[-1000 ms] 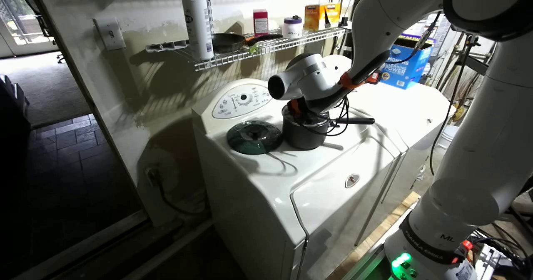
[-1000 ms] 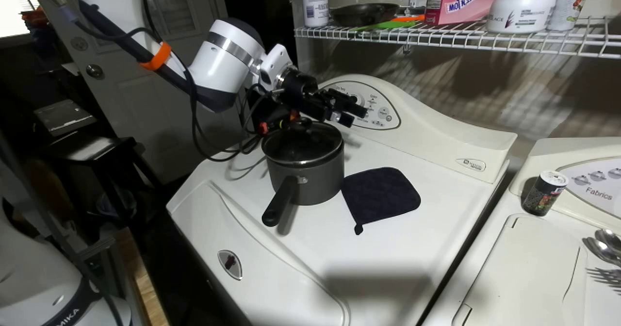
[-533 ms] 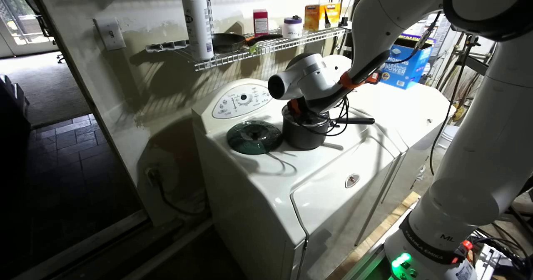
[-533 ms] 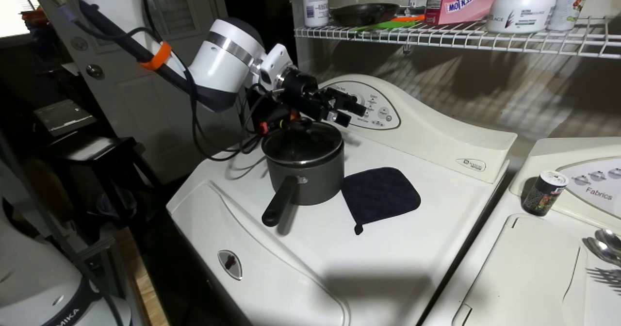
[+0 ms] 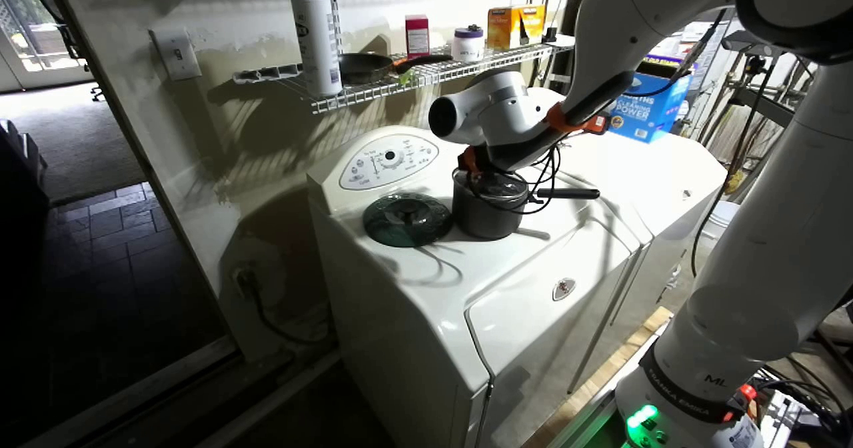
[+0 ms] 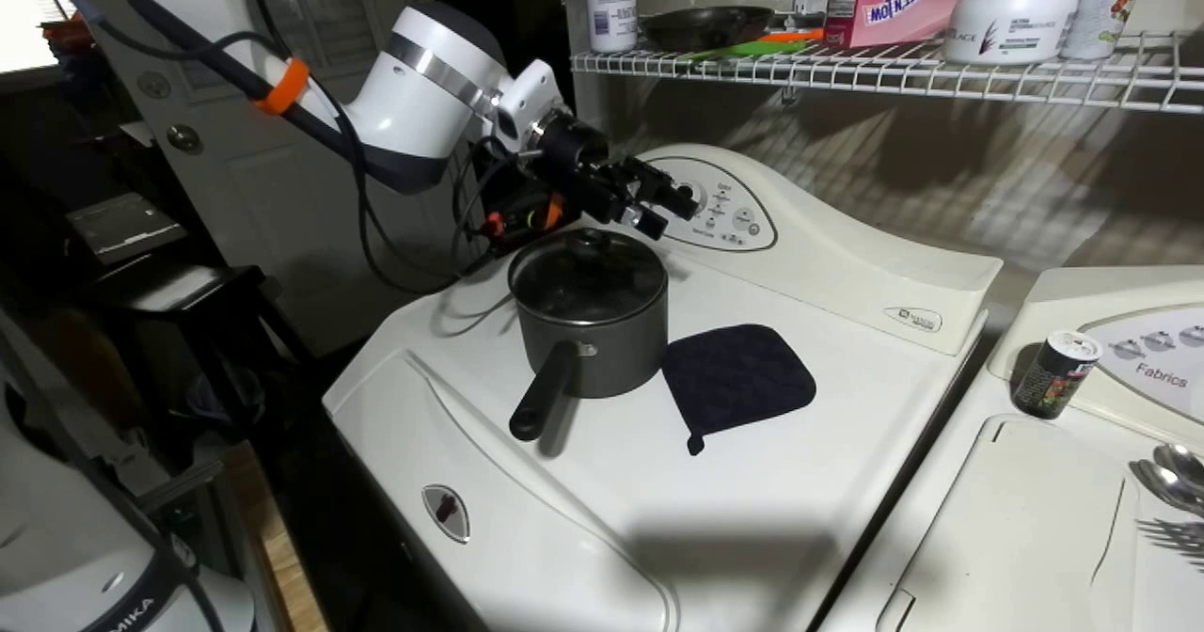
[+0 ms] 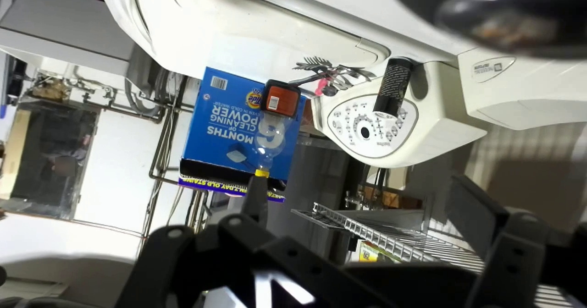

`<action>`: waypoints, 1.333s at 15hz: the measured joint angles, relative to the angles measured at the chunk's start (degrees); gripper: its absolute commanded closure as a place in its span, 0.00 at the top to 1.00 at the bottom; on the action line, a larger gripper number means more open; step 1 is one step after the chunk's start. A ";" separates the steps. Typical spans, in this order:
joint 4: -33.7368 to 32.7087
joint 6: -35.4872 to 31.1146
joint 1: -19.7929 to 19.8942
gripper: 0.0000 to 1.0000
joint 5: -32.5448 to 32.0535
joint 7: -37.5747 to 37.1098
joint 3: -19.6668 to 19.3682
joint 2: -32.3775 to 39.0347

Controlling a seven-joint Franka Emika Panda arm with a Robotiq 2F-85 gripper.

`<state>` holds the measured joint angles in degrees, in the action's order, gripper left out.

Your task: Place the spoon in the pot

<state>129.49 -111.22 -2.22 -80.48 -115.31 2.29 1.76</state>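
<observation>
Clearly, a white laundry machine [image 6: 743,491] is taking up the middle of both exterior views, its control panel [image 6: 738,201] rising at the back, and a neighbouring machine [image 6: 1025,519] of the same white is standing beside it. The robot arm [image 5: 740,288] is arching over from the front. A white wire shelf [image 6: 903,72] is running along the wall above, and a big blue box [image 7: 229,124] is standing on the neighbouring machine.

Next in size, the pot [image 6: 602,350], a dark grey saucepan, is sitting upright on the first machine with a glass lid [image 6: 564,289] covering it, and its long black handle [image 6: 544,392] is jutting out over the white top. Just beside it, in an exterior view, a dark green round disc [image 5: 393,228] is lying flat; whether the two are touching, I cannot tell. A dark quilted pad [image 6: 738,378] is lying next to the pot too.

The gripper [image 6: 671,215] is hovering near the lid and higher than it, its fingers [image 7: 474,214] standing wide apart.

Smaller again, a dark can [image 6: 1055,376] is standing upright on the neighbouring machine. Forks [image 6: 1174,535] and two spoons [image 6: 1159,483] are lying there as well, well apart from the pot.
</observation>
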 measured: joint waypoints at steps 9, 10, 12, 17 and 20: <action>0.22 -10.99 0.21 1.00 18.91 19.96 -1.98 -9.27; 0.28 -12.09 0.28 1.00 22.21 24.14 -2.61 -10.57; 0.39 -13.28 0.47 1.00 28.97 32.36 -3.84 -12.93; -0.27 -11.71 -1.85 1.00 46.78 53.52 -10.47 -17.75; -2.70 -6.50 -0.26 1.00 58.30 65.72 -11.94 -19.68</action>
<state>126.79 -117.72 -2.48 -22.18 -49.59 -9.65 -17.93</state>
